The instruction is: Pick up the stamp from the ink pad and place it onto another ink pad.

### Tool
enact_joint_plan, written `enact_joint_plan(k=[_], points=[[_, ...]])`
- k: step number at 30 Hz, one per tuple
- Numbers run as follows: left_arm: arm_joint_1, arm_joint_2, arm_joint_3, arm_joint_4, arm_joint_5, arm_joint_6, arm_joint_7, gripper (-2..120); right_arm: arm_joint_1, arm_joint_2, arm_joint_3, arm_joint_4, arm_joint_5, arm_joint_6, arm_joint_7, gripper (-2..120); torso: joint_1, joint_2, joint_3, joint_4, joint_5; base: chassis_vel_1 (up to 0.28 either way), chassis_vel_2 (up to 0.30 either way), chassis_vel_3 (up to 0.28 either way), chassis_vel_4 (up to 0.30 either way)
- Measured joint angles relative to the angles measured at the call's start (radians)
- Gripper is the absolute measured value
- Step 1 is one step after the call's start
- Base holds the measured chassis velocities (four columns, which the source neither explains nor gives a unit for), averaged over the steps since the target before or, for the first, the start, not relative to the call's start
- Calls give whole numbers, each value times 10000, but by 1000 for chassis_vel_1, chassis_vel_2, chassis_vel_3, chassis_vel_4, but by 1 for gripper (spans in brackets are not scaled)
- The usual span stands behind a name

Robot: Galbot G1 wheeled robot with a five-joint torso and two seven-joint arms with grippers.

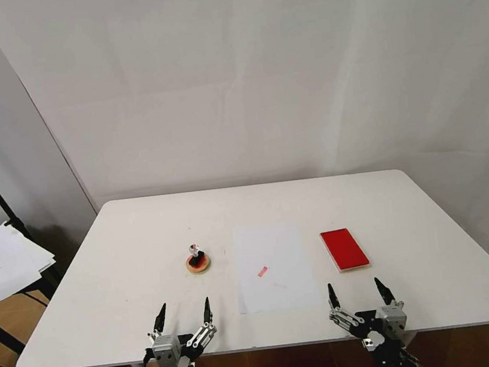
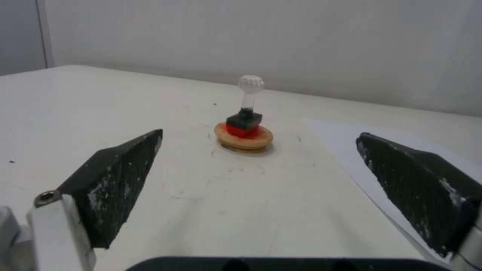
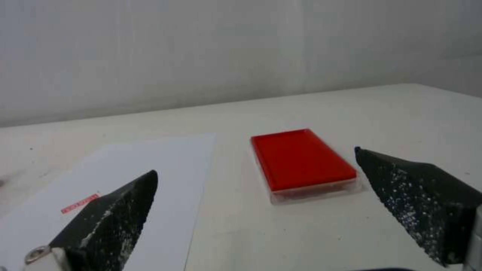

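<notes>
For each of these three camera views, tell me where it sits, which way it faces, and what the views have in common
Head view: high on the robot, facing forward and down over the table; left gripper and right gripper at the near edge.
Left wrist view: low, facing the stamp on the round ink pad, between open fingers.
Right wrist view: low, facing the red rectangular ink pad.
Shared: the paper sheet.

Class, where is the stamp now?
The stamp stands upright on the round ink pad, on the table's left half, left of the paper sheet.
</notes>
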Motion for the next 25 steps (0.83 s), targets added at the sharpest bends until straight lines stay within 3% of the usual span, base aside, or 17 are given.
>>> enact_joint_plan(k=[25], points=[[0, 0, 0, 0, 0, 0, 0, 102, 6, 2, -6, -4, 8, -13, 6, 100, 0, 0, 0, 0, 0, 0, 0, 0, 0]])
